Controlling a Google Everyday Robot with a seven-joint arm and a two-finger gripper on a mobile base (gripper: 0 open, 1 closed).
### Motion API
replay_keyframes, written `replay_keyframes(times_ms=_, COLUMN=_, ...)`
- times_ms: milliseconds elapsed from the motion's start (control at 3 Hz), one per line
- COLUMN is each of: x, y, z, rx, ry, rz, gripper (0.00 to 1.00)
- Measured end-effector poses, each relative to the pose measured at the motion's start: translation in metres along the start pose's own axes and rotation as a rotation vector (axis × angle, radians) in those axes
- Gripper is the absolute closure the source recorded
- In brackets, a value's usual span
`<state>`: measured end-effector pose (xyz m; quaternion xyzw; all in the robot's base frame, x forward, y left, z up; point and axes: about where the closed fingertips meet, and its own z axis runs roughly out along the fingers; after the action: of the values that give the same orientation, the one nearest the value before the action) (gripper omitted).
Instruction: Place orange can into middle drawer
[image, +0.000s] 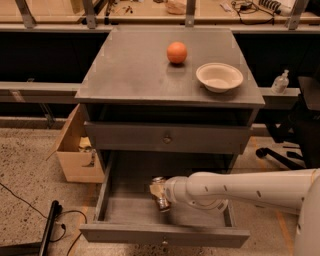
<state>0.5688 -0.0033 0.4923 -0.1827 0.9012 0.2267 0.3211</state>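
The orange can (161, 201) is at my gripper (158, 192), tilted a little, low inside the open middle drawer (128, 210) over the middle of its bare grey floor. The gripper is opening at the can. I cannot tell whether the can touches the floor. My white arm (240, 190) reaches in from the right across the drawer's right side. The drawer's front panel (165, 234) with its small knob is pulled out toward the camera.
A closed drawer with a central knob (167, 138) sits right above the open one. On the cabinet top are a round orange fruit (177, 52) and a white bowl (219, 76). A cardboard box (75, 150) stands to the left, and a chair base (280, 152) to the right.
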Motion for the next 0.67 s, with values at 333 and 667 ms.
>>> replay_keyframes(times_ms=333, x=0.0024, y=-0.0065, z=0.0031, rx=0.005, ry=-0.026, rz=-0.022, gripper=0.37)
replay_keyframes(times_ms=667, x=0.0093, y=-0.0093, z=-0.0014, rx=-0.001, ry=-0.037, rz=-0.021, gripper=0.14)
